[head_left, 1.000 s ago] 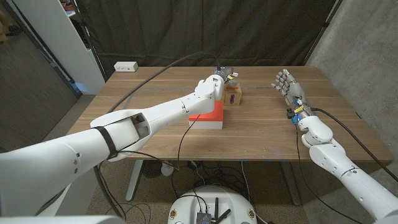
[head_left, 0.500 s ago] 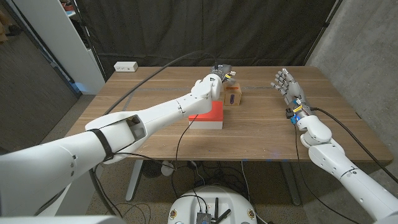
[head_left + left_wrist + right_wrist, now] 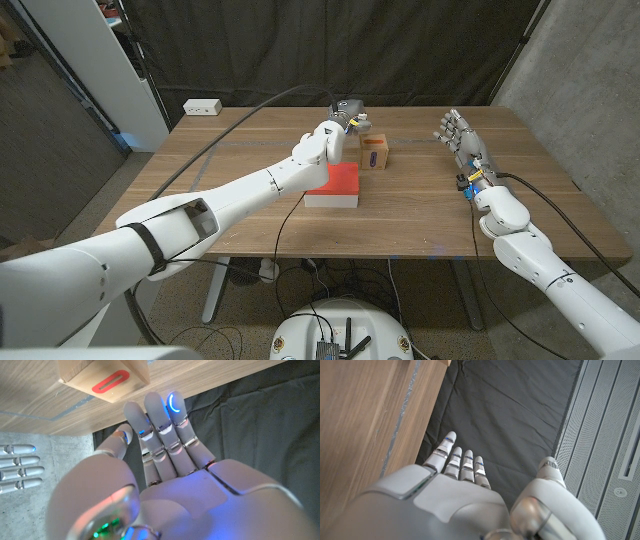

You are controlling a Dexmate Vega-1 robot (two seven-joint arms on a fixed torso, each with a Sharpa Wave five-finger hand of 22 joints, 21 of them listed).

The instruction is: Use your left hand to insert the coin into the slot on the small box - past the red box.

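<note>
My left hand (image 3: 346, 118) hovers beyond the red box (image 3: 336, 184), just left of the small wooden box (image 3: 375, 153) and a little farther back. Its fingers (image 3: 162, 425) are straight and pressed together, the thumb against their side. The coin does not show at the thumb tip. The left wrist view shows the small box (image 3: 105, 377) with its red-rimmed slot (image 3: 110, 383) just ahead of the fingertips, nothing touching it. My right hand (image 3: 459, 136) hovers level above the table's right side with its fingers (image 3: 460, 460) apart and nothing in it.
A white power strip (image 3: 202, 106) lies at the far left corner of the wooden table (image 3: 260, 235). A black cable runs from the left arm across the table. A dark curtain hangs behind the far edge.
My left hand has drifted left and slightly farther back, away from the small box, and the forearm now uncovers more of the red box. The right hand has not moved.
</note>
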